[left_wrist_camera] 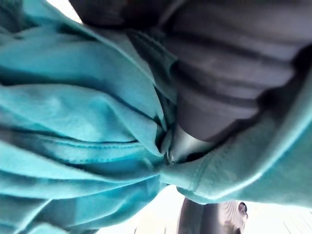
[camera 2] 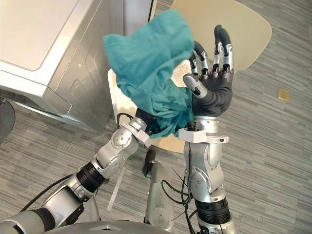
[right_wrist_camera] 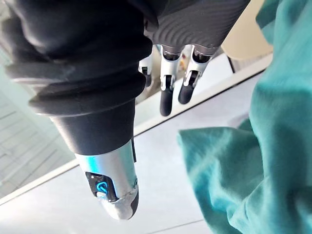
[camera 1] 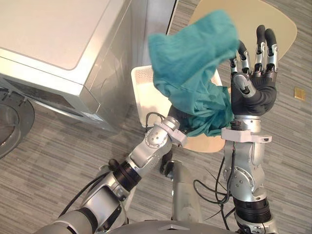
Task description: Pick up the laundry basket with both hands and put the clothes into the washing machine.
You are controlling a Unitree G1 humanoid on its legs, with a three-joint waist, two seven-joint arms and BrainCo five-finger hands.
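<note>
The grey striped floor [camera 1: 58,146] carries a silver-grey, box-shaped washing machine [camera 1: 58,44] at its far left, a rounded beige chair [camera 1: 280,29] at far right, and a small square brass plate [camera 1: 299,93] beside that.

Garment [camera 1: 190,53] hangs above the laundry basket [camera 1: 141,92]; washing machine [camera 1: 58,39] stands to the left, right hand [camera 1: 251,92] just right of the garment.

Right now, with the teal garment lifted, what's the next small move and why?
Probably swing the left hand leftward to the washing machine, toward its open door: the teal garment hangs from that hand above the laundry basket, and the right hand beside it is open, holding nothing.
</note>
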